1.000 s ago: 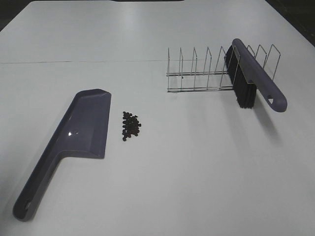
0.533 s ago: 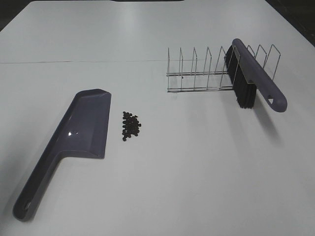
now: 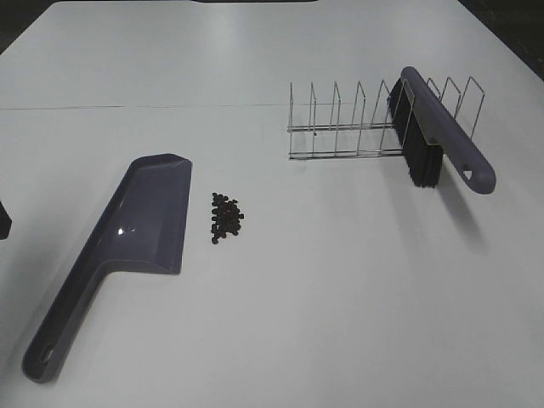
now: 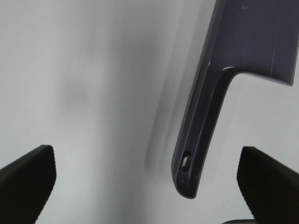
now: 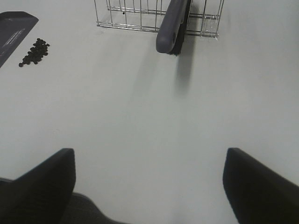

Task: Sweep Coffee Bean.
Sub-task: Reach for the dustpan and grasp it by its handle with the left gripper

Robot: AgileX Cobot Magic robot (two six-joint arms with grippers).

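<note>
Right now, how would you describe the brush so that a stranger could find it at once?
On the white table, find the wire rack, far right. The brush leans in it near the right end. Unlike the flat dustpan of the same purple-grey, it has black bristles.

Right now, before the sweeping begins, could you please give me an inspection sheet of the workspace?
Surface: white table, thin seam line across its far part.
Job's things: coffee beans in a small cluster beside the dustpan, apart from it; brush resting in the wire rack.
Clutter: nothing seen.
Grippers: left gripper open, empty; right gripper open, empty.
Cables: nothing seen.
Surroundings: dark beyond the table's far corners.
</note>
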